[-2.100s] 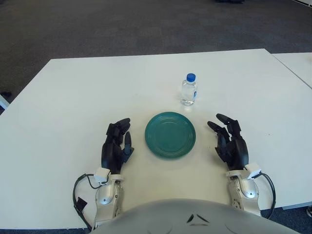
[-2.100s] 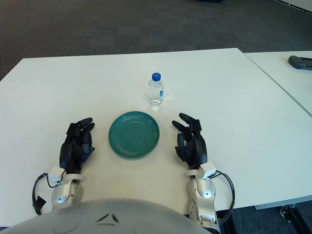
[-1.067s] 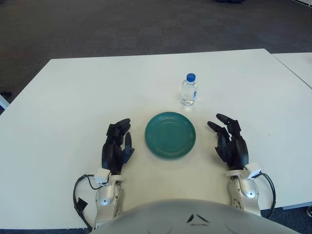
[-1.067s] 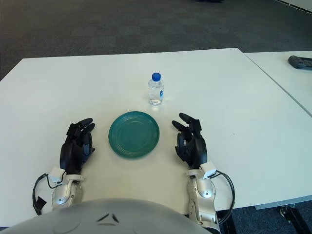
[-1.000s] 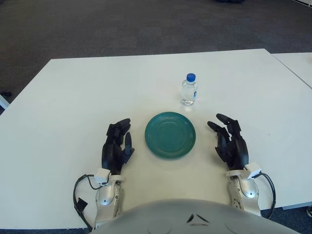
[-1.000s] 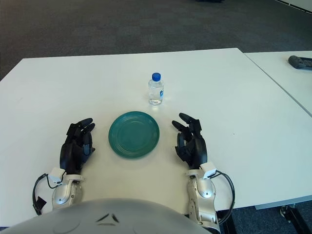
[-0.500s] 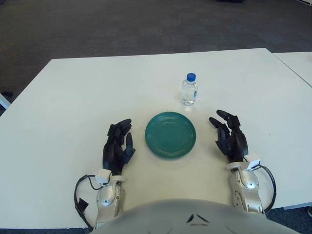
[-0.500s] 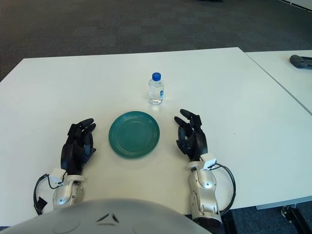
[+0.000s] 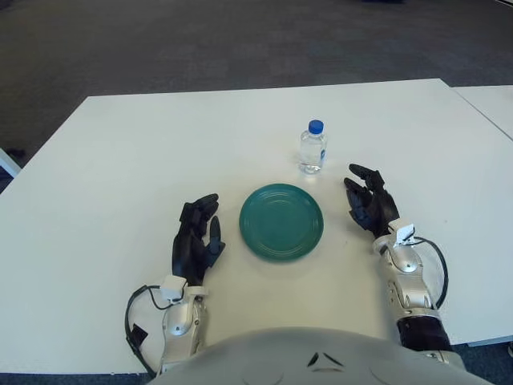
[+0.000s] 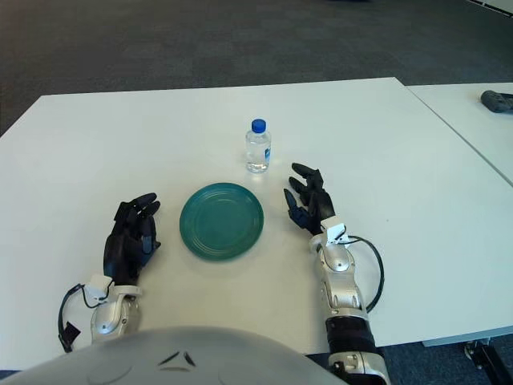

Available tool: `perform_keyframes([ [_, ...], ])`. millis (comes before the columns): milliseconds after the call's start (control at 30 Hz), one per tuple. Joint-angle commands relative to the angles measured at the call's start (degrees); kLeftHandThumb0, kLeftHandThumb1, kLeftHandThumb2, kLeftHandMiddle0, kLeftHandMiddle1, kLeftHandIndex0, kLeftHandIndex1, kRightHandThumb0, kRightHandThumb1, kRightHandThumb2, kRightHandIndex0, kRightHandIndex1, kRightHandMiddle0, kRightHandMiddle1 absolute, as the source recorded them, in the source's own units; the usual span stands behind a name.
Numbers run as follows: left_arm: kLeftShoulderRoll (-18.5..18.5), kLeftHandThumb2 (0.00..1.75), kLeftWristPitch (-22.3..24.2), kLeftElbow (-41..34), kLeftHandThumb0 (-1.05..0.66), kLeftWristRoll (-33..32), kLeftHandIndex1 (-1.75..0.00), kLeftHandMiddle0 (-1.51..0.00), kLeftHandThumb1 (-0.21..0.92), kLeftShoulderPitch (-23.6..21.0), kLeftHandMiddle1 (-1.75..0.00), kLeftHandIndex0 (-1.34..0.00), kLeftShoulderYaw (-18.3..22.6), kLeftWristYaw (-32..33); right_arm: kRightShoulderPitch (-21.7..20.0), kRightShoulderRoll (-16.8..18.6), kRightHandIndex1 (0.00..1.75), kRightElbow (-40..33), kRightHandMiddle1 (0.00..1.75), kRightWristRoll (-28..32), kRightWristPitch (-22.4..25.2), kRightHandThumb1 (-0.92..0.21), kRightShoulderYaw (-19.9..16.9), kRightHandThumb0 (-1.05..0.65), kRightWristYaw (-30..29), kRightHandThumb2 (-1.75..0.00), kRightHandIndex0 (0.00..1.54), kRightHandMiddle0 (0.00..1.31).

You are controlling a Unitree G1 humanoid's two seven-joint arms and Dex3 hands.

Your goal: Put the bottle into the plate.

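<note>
A small clear water bottle [image 9: 312,148] with a blue cap stands upright on the white table, just beyond the green plate [image 9: 281,221]. The plate holds nothing. My right hand [image 9: 368,201] is to the right of the plate, its dark fingers spread and holding nothing, a short way nearer than the bottle and to its right. My left hand [image 9: 196,238] shows left of the plate, fingers relaxed with nothing in them.
The white table [image 9: 120,160] stretches wide to the left and behind the bottle. A second white table [image 10: 473,120] stands to the right across a narrow gap, with a dark object [image 10: 498,100] on it. Dark carpet lies beyond.
My right hand has moved forward and slightly left, from beside the plate's near right toward the bottle, with more of the forearm showing. The left hand, bottle and plate have stayed put.
</note>
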Motion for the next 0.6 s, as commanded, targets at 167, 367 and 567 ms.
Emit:
perform_keyframes([
  [167,-1.76,0.66,2.35,4.44,-0.67,1.08,-1.09,-0.58,0.92,1.2,-0.87,-0.27,-0.97,1.79,-12.23,-7.14,0.0,11.84,0.02,-7.95,4.54,-0.92,4.33,-1.04,2.39,-0.5,0.01,0.0],
  [367,-2.33,0.64,3.02,3.9,-0.67,1.66,-1.1,-0.59,0.92,1.62,-0.89,-0.28,-2.03,2.83,-17.79,-8.56,0.0,17.0,0.0,-11.59,3.11,-0.92,8.12,-1.05,2.61,-0.53,0.0,0.0],
  [567,-2.17,0.63,2.58,3.69,-0.67,1.58,-1.12,-0.62,0.92,1.81,-0.91,-0.31,-3.01,2.97,-19.67,-8.47,0.0,18.1,0.0,-14.32,3.42,-0.92,11.25,-1.05,2.46,-0.55,0.0,0.0],
])
